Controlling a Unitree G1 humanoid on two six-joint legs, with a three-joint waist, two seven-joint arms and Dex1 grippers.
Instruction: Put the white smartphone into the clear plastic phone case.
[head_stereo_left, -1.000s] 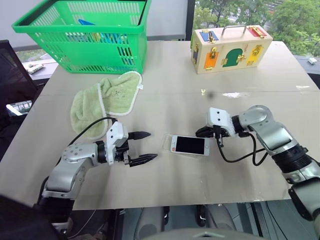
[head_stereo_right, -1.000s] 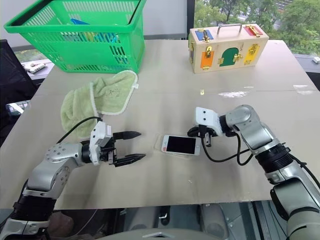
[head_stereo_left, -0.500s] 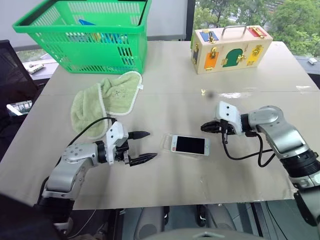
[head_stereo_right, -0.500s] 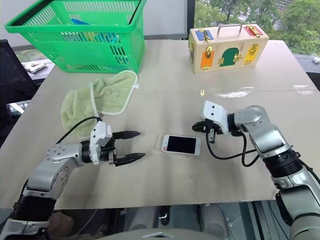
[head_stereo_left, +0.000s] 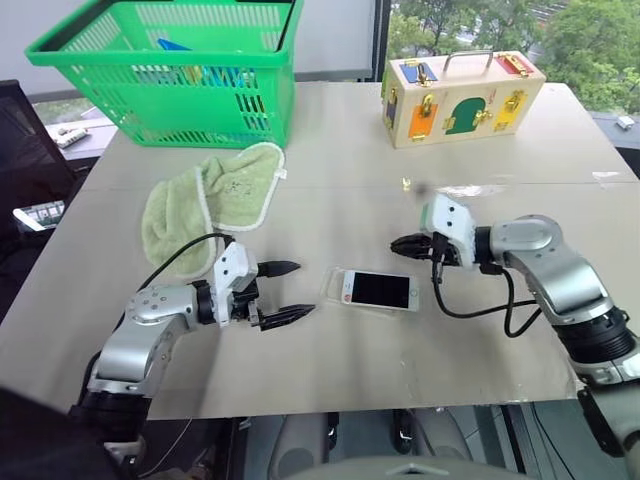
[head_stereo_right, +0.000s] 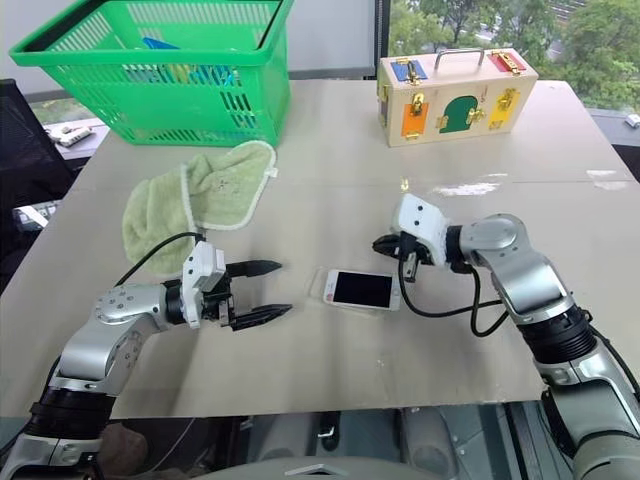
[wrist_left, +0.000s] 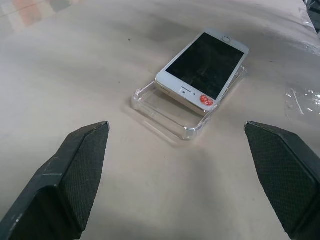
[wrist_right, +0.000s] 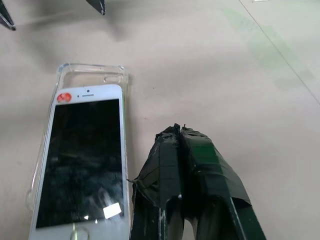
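- The table (head_stereo_left: 330, 180) is a wide, pale beige board with a seam across it; behind it are a window with green trees and a dark chair at the left edge.
- The phone (head_stereo_left: 378, 290) lies face up on the case (head_stereo_left: 334, 284) near the middle of the table. It is not fully seated: the clear end of the case sticks out past the phone on the left.
- A small red sticker (wrist_left: 205, 100) sits on the phone's white end; no writing on it can be read.
- The left gripper (head_stereo_left: 284, 291) is wide open beside the case, not touching it.
- The right gripper (head_stereo_left: 405, 245) is closed on nothing, just above the phone's right end.
- Far back stand a green basket (head_stereo_left: 170, 70) and a wooden lock box (head_stereo_left: 462, 98); a pale green towel lies in front of the basket.
- The things inside the basket are hard to make out.
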